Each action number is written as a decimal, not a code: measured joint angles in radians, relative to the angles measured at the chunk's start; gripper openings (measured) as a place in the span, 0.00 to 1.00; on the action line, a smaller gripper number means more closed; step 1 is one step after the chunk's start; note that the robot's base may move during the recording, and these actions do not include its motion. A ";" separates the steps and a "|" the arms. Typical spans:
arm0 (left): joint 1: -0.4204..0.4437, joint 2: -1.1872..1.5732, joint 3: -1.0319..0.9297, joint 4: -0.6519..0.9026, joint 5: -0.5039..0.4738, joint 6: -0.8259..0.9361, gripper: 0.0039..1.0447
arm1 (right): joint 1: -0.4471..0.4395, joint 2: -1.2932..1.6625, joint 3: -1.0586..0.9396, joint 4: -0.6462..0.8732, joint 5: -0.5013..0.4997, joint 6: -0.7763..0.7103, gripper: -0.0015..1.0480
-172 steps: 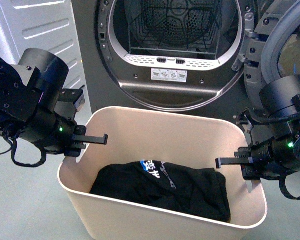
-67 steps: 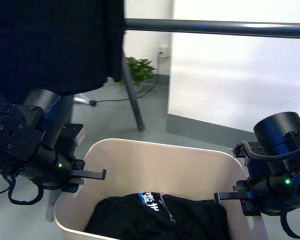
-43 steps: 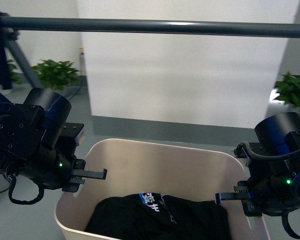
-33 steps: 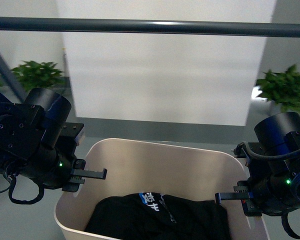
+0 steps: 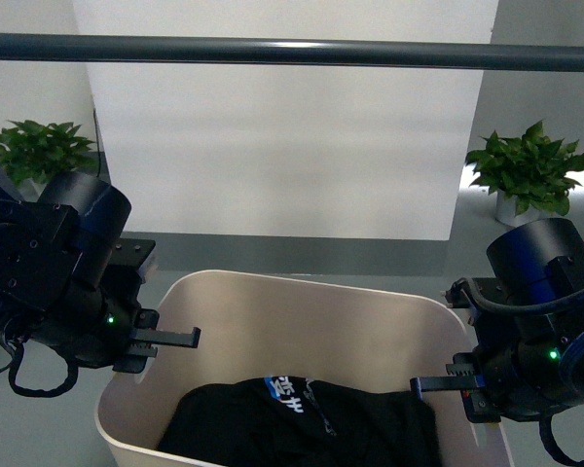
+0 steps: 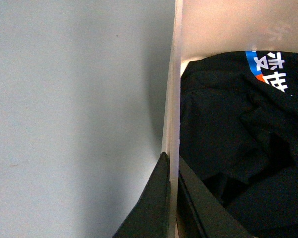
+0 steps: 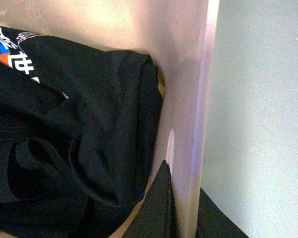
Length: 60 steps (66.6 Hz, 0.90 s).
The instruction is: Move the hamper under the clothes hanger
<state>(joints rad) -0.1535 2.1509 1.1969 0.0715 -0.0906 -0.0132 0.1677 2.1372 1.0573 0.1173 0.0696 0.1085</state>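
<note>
Left hand [image 6: 172,199], right hand [image 7: 182,208] pinch hamper [image 5: 302,316] — apparently firmly.

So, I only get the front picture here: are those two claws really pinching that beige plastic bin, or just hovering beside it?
Observer: The left wrist camera shows the left claw closed across the beige plastic bin's side wall, one finger inside, one outside.
Visitor: And the right?
Observer: Same grip: the right claw pinches the opposite wall, just by a narrow slot in it.
</note>
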 joint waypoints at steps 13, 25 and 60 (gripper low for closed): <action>-0.021 0.000 0.000 0.000 0.021 -0.001 0.04 | -0.022 0.000 0.000 0.000 0.020 -0.002 0.03; 0.013 0.000 0.000 0.000 -0.010 0.000 0.04 | 0.013 0.000 0.000 0.000 -0.016 0.003 0.03; -0.008 0.000 -0.001 0.000 0.004 0.000 0.04 | -0.009 0.000 0.000 0.000 0.004 0.001 0.03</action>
<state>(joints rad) -0.1619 2.1506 1.1961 0.0715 -0.0864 -0.0132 0.1585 2.1372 1.0576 0.1169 0.0734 0.1093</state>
